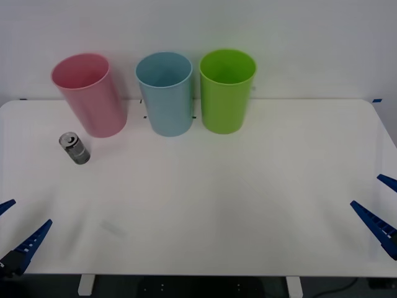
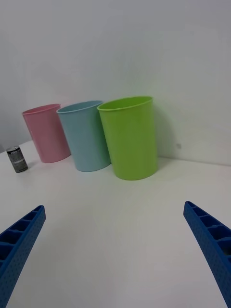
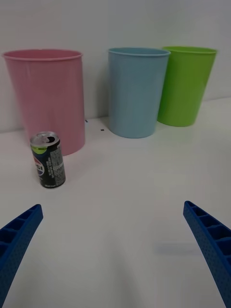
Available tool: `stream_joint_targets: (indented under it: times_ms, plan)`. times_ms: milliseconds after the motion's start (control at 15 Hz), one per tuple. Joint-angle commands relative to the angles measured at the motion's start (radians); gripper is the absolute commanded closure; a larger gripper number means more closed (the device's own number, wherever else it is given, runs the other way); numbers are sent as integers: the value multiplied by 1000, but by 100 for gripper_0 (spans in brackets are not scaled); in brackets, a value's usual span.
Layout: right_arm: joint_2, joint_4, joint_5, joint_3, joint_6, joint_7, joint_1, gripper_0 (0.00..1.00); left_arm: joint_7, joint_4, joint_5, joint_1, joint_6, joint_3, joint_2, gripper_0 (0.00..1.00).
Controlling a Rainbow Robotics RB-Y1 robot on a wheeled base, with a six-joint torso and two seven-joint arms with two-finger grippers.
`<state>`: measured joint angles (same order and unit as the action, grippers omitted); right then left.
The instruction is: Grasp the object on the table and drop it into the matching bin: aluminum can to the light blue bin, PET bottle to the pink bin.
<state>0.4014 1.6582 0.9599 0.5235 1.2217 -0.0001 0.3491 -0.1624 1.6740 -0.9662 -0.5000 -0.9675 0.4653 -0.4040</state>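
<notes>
A small dark grey aluminum can (image 1: 75,148) (image 3: 48,160) (image 2: 17,159) with a silvery top stands upright on the white table (image 1: 205,205), just in front of the pink bin (image 1: 90,94) (image 3: 45,98) (image 2: 44,132). To the right of the pink bin stands the light blue bin (image 1: 165,93) (image 3: 136,90) (image 2: 85,135). My left gripper (image 1: 13,233) (image 3: 113,255) is open at the table's near left corner, well short of the can. Over at the right edge, my right gripper (image 1: 381,208) (image 2: 115,255) is open and holds nothing.
A bright green bin (image 1: 227,90) (image 2: 130,137) (image 3: 186,85) stands right of the light blue one; all three line the table's far edge against a white wall. The broad middle and front of the tabletop are bare.
</notes>
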Motion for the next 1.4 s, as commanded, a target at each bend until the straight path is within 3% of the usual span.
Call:
stream_joint_targets:
  times_ms: [67, 467, 533, 800, 1200, 1400]
  plan:
    - [0, 0, 0, 0, 0, 0, 0, 0, -17, -2, 0, -2, 75, -28, 7, 0]
    - [0, 0, 0, 0, 0, 0, 0, 0, -55, -3, -14, 21, 274, -120, 7, 0]
    - [0, 0, 0, 0, 0, 0, 0, 0, -106, -7, -14, 29, 305, -132, 8, 0]
    - [0, 0, 0, 0, 0, 0, 0, 0, -140, -62, -31, 84, 322, -131, 45, 0]
    - [0, 0, 0, 0, 0, 0, 0, 0, -97, -137, -37, 152, 391, -135, 66, 0]
    - [0, 0, 0, 0, 0, 0, 0, 0, -75, -138, 4, 159, 461, -163, 66, 0]
